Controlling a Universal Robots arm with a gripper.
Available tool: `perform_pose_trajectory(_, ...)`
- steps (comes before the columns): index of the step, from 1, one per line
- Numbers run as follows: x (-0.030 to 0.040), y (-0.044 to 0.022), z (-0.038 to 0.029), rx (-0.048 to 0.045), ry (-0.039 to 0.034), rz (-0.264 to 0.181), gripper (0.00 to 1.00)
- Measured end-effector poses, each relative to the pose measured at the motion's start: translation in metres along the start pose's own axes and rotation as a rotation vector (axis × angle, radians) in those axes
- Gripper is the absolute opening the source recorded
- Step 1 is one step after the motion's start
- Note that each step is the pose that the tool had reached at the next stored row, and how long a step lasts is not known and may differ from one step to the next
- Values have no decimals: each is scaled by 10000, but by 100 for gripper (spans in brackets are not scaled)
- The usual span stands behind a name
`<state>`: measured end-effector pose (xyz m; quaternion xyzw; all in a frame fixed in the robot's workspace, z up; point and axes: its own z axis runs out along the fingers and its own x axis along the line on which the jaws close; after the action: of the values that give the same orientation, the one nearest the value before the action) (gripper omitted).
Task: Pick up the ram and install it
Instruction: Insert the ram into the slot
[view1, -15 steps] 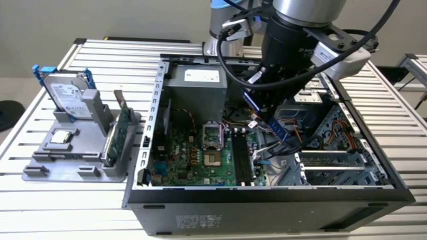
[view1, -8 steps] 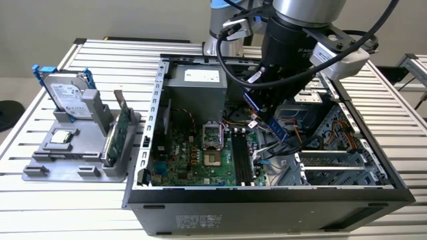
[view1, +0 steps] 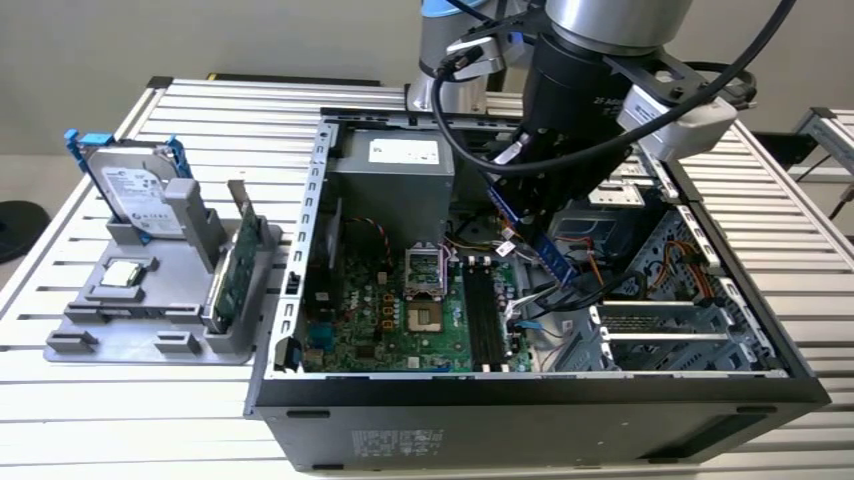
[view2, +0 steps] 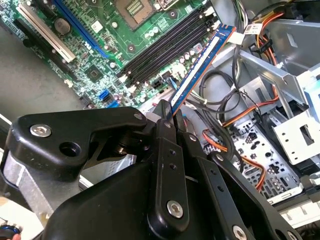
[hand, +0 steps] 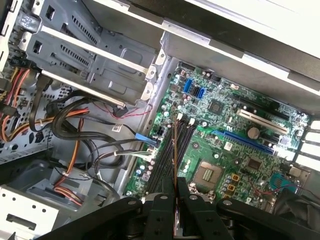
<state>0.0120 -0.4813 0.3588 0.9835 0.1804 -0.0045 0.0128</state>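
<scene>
Gripper (view2: 165, 118) is clamped narrow on the ram (view2: 198, 69). It pinches the flat faces near the middle, and the stick points out on both sides of the fingers. In the exterior view the ram (view1: 537, 238) hangs tilted in the air inside the open case (view1: 534, 405), not seated. Its low end is over the cables (hand: 75, 120), just to the exterior view's right of the slots (view2: 165, 47). In the first wrist view it shows edge-on, roughly lined up with the slot rows.

Handling, as a judgement:
- The stick is light, stiff and very thin.
- It is fragile at the contact edge and the chips.
- The faces are smooth, so it could pivot or slip in a pinch.
- The best hold is on the flat faces or short ends, away from the contacts.

Materials:
- The ram board reads blue here, with a pale label strip.
- The slots are long black plastic with pale end latches.
- The motherboard is glossy green with a square metal socket (hand: 207, 173).
- The case is grey sheet metal, with orange, red and black cables.
- The gripper links are matte black with bolt heads.

Off to the exterior view's left, a grey fixture (view1: 134, 322) on the slatted table (view1: 134, 425) holds a silver drive (view1: 134, 190) and a green card (view1: 235, 270).
</scene>
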Motion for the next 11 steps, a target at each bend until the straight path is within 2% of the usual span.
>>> perform_pose_trajectory(11, 0, 0, 4, 5, -9, 363, 0)
